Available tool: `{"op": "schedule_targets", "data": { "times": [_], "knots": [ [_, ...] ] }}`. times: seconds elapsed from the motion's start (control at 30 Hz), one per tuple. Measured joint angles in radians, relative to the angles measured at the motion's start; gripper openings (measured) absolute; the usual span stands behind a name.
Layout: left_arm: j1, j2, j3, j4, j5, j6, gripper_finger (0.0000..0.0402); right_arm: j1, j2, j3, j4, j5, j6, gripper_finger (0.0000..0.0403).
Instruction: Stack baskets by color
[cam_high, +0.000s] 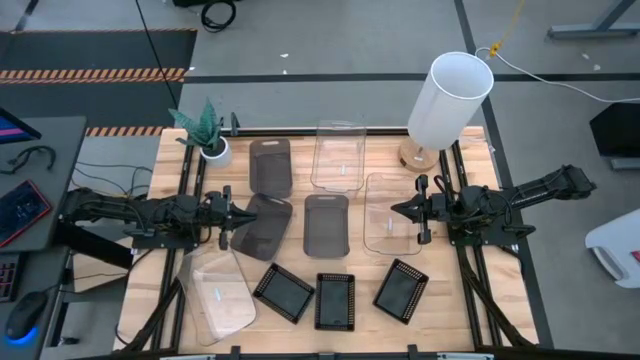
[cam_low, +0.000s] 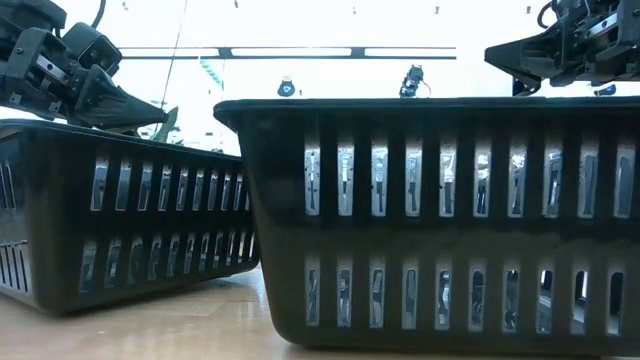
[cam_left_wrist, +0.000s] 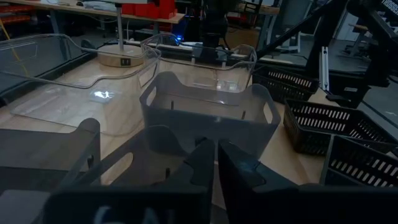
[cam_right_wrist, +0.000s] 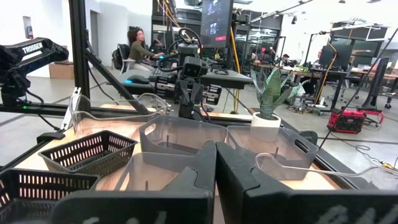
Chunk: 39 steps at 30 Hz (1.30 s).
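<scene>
On the wooden bench (cam_high: 160, 290) I count nine baskets, and none is stacked on another. Three black mesh trays lie in a row near the front edge: the left one (cam_high: 284, 293), the middle one (cam_high: 335, 301) and the right one (cam_high: 401, 290). Three smoky grey baskets are in the middle area: one (cam_high: 270, 165) is toward the back, one (cam_high: 326, 224) is at the centre, and a tilted one (cam_high: 258, 228) is to its left. One clear basket (cam_high: 338, 155) stands at the back, the second (cam_high: 392, 213) is on the right side, and the third (cam_high: 219, 293) is at the front left.

My left claw (cam_high: 236, 222) is at the left end of the tilted grey basket, with its fingers nearly together. I cannot tell if the rim is between them. My right claw (cam_high: 397, 210) is over the right clear basket, with its fingers pressed shut and nothing between them; in the low view it hangs higher than the trays.

A small green plant (cam_high: 205, 133) stands at the back left corner, and a white lamp (cam_high: 449, 101) at the back right.
</scene>
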Motion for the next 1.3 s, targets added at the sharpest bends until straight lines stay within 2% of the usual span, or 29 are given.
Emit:
{"op": "schedule_targets", "data": {
  "times": [0.37, 0.67, 0.9, 1.0, 1.13, 1.2, 1.3],
  "knots": [
    [0.000, 0.000, 0.000, 0.000, 0.000, 0.000, 0.0032, 0.000, 0.000, 0.000, 0.012, 0.000, 0.002, 0.0016],
    [0.000, 0.000, 0.000, 0.000, 0.000, 0.000, 0.0034, 0.000, 0.000, 0.000, 0.127, 0.000, 0.108, 0.0016],
    [0.000, 0.000, 0.000, 0.000, 0.000, 0.000, 0.0032, -0.004, 0.000, 0.000, 0.135, 0.014, 0.168, 0.0015],
    [0.000, 0.000, 0.000, 0.000, 0.000, 0.000, 0.0027, -0.032, 0.006, 0.045, 0.037, 0.053, 0.173, 0.0009],
    [0.000, 0.000, 0.000, 0.000, 0.000, 0.000, 0.0026, -0.099, 0.053, 0.184, -0.291, 0.092, 0.240, 0.0005],
    [0.000, 0.000, 0.000, 0.000, 0.000, 0.000, 0.0029, -0.130, 0.098, 0.242, -0.420, 0.090, 0.257, 0.0008],
    [0.000, 0.000, 0.000, 0.000, 0.000, 0.000, 0.0033, -0.155, 0.162, 0.297, -0.497, 0.043, 0.267, 0.0010]
  ]
}}
